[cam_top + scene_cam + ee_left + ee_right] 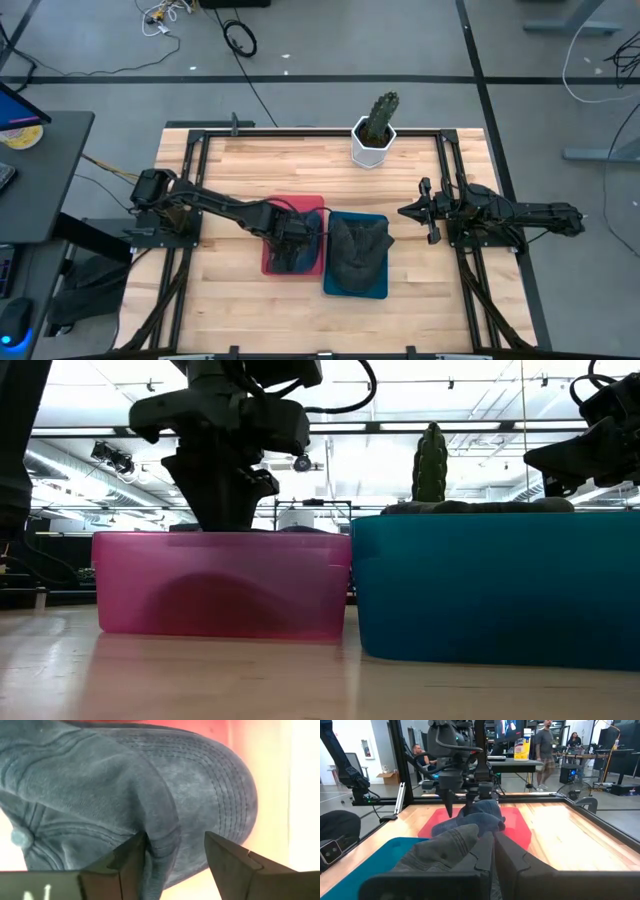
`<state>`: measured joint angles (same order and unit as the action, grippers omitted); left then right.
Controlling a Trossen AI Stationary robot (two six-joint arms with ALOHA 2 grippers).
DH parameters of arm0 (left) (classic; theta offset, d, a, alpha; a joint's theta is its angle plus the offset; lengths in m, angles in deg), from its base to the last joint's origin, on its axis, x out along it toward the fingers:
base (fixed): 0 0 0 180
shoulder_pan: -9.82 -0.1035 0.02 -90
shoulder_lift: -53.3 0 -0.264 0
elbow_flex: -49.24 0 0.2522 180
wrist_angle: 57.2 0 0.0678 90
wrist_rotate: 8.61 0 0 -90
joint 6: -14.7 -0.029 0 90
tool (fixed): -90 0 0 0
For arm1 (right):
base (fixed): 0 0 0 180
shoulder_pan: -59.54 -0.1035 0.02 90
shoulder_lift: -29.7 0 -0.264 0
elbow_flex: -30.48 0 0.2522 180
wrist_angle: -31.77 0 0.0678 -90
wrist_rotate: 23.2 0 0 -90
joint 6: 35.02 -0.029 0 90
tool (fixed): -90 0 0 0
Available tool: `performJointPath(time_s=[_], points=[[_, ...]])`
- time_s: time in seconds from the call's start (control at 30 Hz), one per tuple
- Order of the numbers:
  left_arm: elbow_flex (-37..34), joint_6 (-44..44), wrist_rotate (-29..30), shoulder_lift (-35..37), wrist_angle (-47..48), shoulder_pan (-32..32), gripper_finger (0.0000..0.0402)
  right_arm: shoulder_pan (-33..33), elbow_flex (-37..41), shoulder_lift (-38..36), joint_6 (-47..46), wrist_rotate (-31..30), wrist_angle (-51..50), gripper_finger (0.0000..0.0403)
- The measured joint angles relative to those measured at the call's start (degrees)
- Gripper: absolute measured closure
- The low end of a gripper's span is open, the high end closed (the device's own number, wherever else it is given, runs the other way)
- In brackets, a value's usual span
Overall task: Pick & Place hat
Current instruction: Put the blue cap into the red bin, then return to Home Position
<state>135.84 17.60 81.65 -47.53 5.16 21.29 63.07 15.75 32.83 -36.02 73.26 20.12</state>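
A blue-grey cap (100, 780) lies in the red bin (300, 205), which the low view shows as the pink bin (220, 585). My left gripper (292, 245) reaches down into that bin, open (175, 837), with a raised fold of the cap between its fingers. A dark grey hat (358, 250) rests in the blue bin (378, 290) beside it. My right gripper (425, 212) waits shut (493, 837) at the table's right side, above the table and touching nothing. My left gripper comes at the cap from above, pointing down. Its open fingers stand on either side of a raised fold (160, 835) where the crown meets the stitched brim. One finger (127, 862) lies against the fold, and the other (225, 860) stands clear. The cap rests in the red bin.
A cactus in a white pot (375, 130) stands at the table's far edge, behind the bins. Bare wood shows on the table's right half and near the front edge. Black frame rails (452, 160) run along the table's sides. People stand in the room beyond (547, 750).
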Motion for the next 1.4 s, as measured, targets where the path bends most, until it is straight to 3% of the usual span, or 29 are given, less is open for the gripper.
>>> performJointPath(time_s=[0.4, 0.7, 1.07, 1.4], points=[[0.0, 17.1, -0.4, 0.0, -5.7, 0.7, 0.0199, 0.0, 0.0, 0.0, 0.0, 0.0, 0.0, 0.0382], [0.0, 14.0, -2.9, 0.0, -16.0, 8.0, 0.0198, 0.0, 0.0, 0.0, 0.0, 0.0, 0.0, 0.0382], [0.0, 13.8, -2.2, 5.4, -15.9, 8.6, 0.0198, 0.0, 0.0, 0.0, 0.0, 0.0, 0.0, 0.0382], [0.0, 14.6, 8.9, 9.0, -15.4, 12.0, 0.0198, 0.0, 0.0, 0.0, 0.0, 0.0, 0.0, 0.0382]])
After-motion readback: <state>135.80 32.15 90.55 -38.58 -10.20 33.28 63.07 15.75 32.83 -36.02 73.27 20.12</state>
